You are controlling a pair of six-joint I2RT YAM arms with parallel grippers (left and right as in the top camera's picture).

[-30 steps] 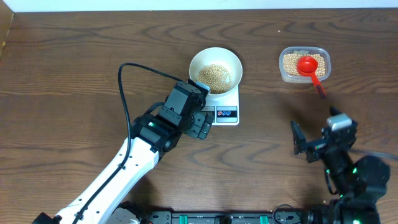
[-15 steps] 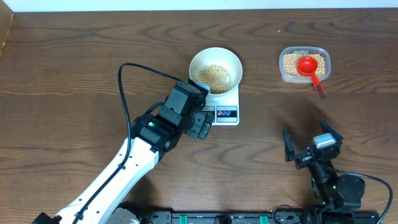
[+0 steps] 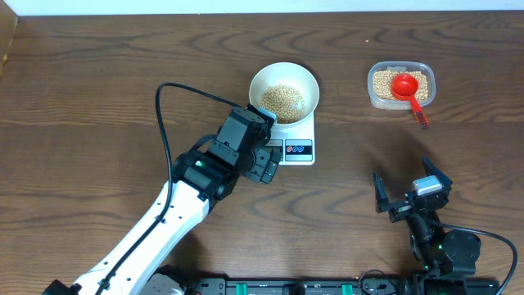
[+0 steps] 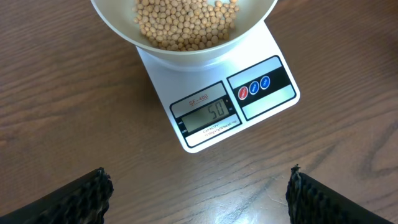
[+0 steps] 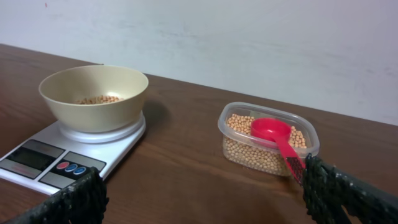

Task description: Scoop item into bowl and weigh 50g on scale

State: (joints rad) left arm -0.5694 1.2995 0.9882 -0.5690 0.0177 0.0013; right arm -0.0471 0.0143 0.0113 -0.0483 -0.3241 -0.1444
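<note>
White scale (image 4: 230,102): 50 (L wrist only), beans (image 4: 186,22) in bowl (image 4: 121,28), L claw (image 4: 199,177), R claw (image 5: 202,174) spread.

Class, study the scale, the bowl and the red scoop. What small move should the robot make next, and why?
Probably no further scoop: draw the open left tool back from the scale without nudging it. The display reads 50, the bowl of beans sits on the scale, the red scoop rests in the tub, and the right tool is open, empty.
</note>
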